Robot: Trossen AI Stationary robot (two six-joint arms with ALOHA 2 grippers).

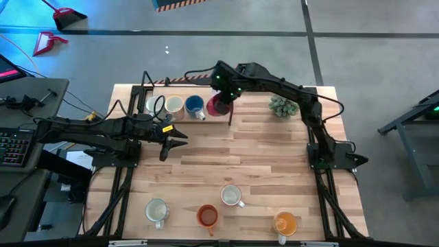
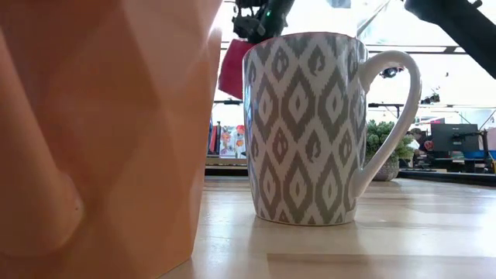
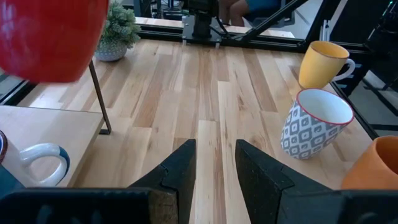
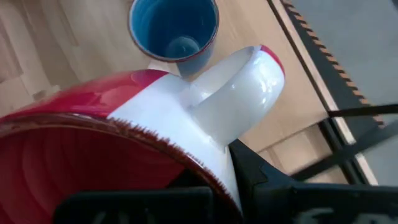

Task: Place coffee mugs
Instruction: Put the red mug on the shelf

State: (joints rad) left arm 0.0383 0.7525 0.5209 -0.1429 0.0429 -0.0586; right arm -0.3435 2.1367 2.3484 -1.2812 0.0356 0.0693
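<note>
Now the right pincer point(image 1: 221, 103) grips the red mug point(image 4: 93, 137) by its rim just beside the blue mug point(image 1: 195, 105) on the desk point(image 1: 260, 158), while the left pincer point(image 1: 168, 140), empty and parted, hovers near that blue mug.

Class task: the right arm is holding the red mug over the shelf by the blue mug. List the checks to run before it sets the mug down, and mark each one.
1. Right pincer shut on the red mug: ok.
2. Red mug raised above the shelf: ok.
3. Blue mug clear of the landing spot: cannot tell.
4. Left pincer away from the shelf, open, holding nothing: ok.
5. Potted plant out of the way: ok.
</note>
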